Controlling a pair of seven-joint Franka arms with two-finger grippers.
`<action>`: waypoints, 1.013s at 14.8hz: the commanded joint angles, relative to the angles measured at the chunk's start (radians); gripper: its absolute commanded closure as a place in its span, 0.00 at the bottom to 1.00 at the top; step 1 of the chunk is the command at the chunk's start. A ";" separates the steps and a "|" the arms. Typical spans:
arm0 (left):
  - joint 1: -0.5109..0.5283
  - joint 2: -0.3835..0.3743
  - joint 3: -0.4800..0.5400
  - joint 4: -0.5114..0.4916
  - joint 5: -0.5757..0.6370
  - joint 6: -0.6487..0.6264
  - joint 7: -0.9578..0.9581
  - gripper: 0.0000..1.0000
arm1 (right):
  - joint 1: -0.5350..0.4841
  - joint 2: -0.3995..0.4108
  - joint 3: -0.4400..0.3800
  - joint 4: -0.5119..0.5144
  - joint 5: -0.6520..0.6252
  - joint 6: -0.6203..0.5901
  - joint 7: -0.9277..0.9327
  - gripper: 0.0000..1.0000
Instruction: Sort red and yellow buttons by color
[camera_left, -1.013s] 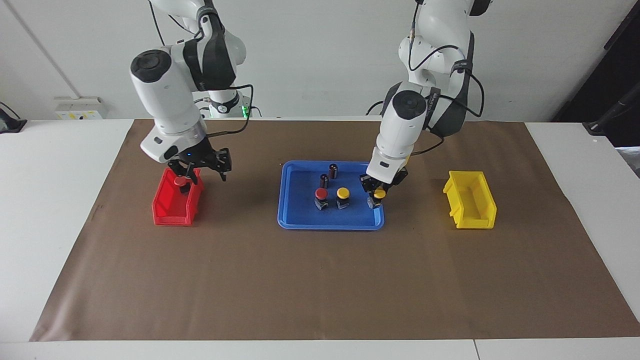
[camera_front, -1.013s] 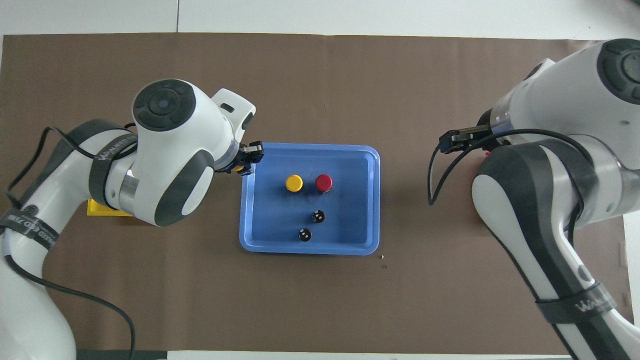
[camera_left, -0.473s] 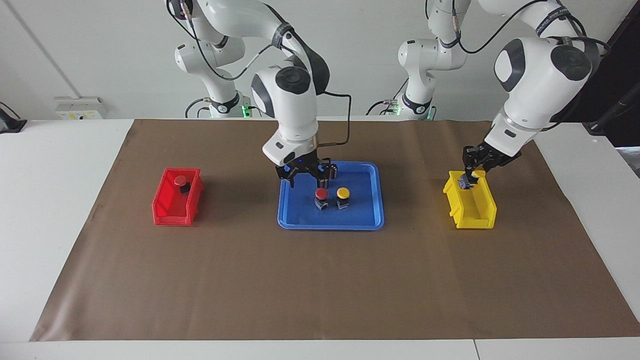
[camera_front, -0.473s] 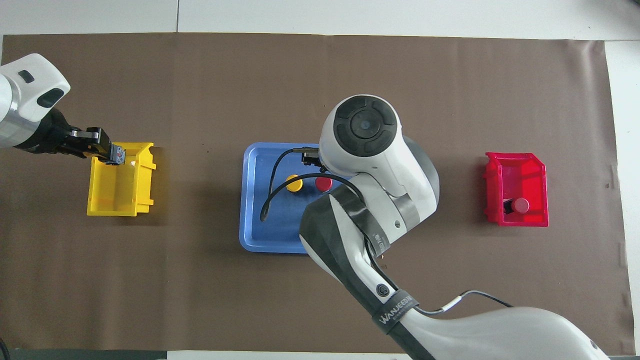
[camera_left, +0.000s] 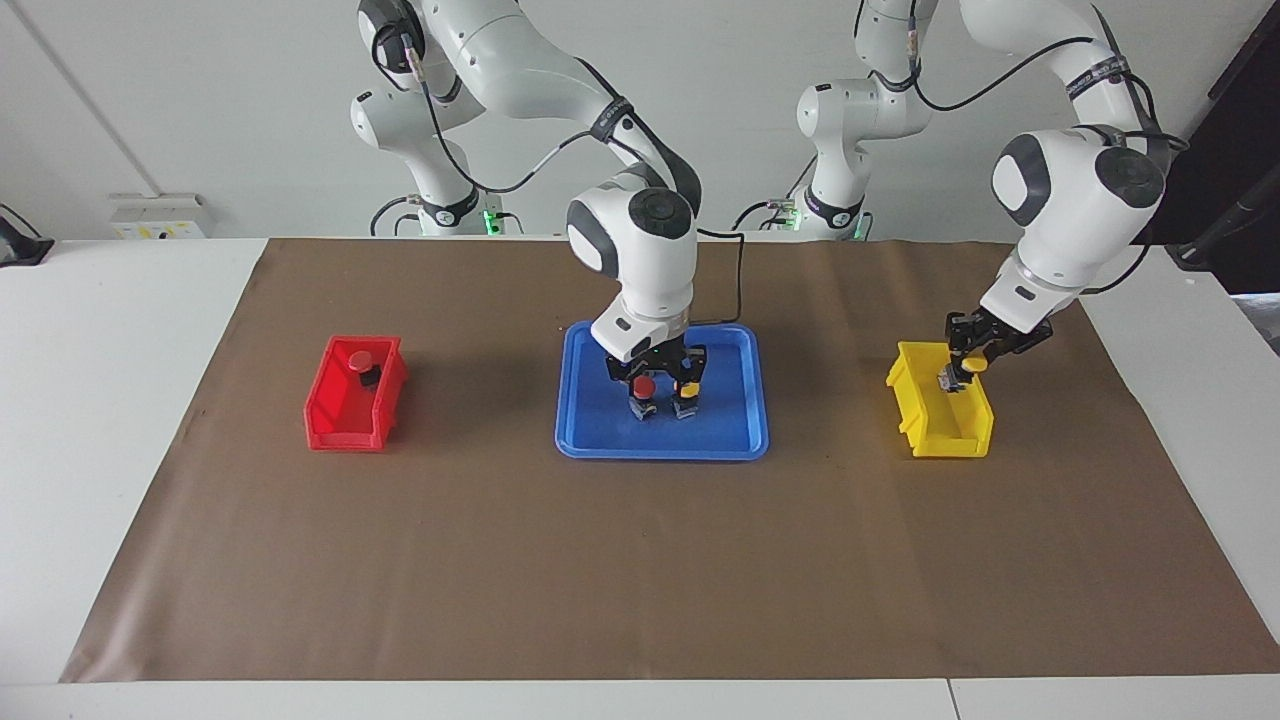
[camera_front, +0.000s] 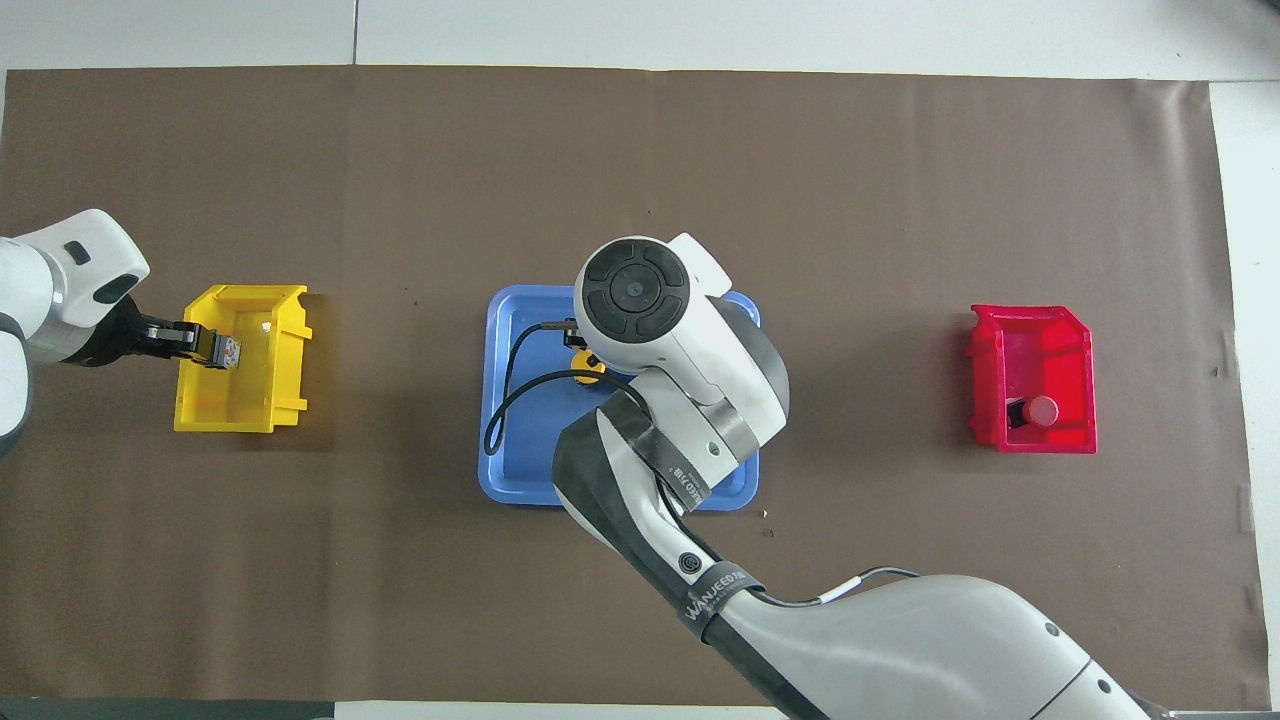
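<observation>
Left gripper (camera_left: 963, 372), frame right, fingers clamped on yellow button (camera_left: 969, 364) over yellow bin (camera_left: 940, 427). Right gripper (camera_left: 655, 380), frame center, fingers spread around red button (camera_left: 643, 387) in blue tray (camera_left: 590, 440), grip unclear.

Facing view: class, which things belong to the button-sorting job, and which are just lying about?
Job:
red bin
binned red button
blue tray
tray red button
tray yellow button
yellow bin
held yellow button, in the left gripper over the yellow bin
right gripper, low over the tray

Lying about:
brown mat
wall socket box
</observation>
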 joint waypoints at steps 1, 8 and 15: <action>0.010 -0.039 -0.012 -0.132 0.024 0.125 0.010 0.97 | -0.006 -0.020 0.003 -0.037 -0.013 0.015 0.009 0.28; 0.010 -0.007 -0.012 -0.191 0.024 0.213 0.010 0.35 | -0.004 -0.043 0.004 -0.092 -0.013 0.018 0.006 0.33; 0.010 0.013 -0.012 -0.099 0.026 0.173 0.008 0.00 | -0.006 -0.049 0.004 -0.104 -0.007 0.020 0.003 0.66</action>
